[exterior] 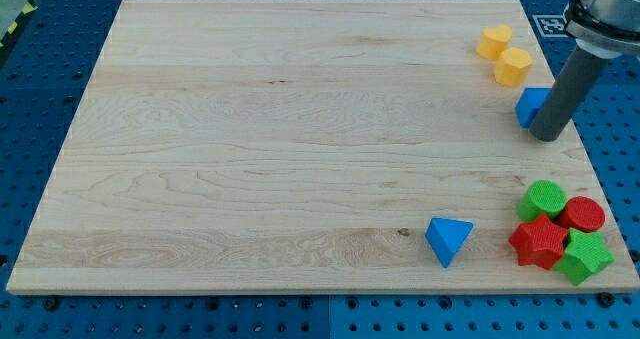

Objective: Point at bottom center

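**Rod waits at the right side of the board**

The big wooden surface fills most of the view. It sits on a blue base with holes.

The dark rod comes down at about 3 o'clock on the surface. My tip touches the wood right beside a blue block, on the block's right side. There is no gripper, so nothing can open or close.

At about 1 o'clock two yellow blocks sit touching each other.

At about 5 o'clock four blocks huddle together: a green round block, a red round block, a red star block and a green star block.

A blue pointed block lies near them, to their left. It is the nearest block to the middle of the 6 o'clock edge, which is far from my tip.
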Controlling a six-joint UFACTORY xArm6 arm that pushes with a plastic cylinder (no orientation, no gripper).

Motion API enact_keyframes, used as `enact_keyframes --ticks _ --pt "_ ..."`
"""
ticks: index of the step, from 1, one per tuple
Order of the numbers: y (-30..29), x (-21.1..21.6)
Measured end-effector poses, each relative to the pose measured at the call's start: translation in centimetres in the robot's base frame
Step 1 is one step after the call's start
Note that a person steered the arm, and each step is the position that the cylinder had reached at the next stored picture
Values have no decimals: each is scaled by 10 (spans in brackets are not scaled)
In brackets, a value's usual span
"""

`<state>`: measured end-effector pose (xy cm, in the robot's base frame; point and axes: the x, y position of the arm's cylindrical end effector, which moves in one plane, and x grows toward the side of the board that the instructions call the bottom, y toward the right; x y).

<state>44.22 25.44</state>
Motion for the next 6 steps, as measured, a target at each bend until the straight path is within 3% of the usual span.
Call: enact_keyframes --ticks 2,4,5,6 --pt "-1 -16" --pt "-111 -10" --pt "-180 19" --pt "-244 75"
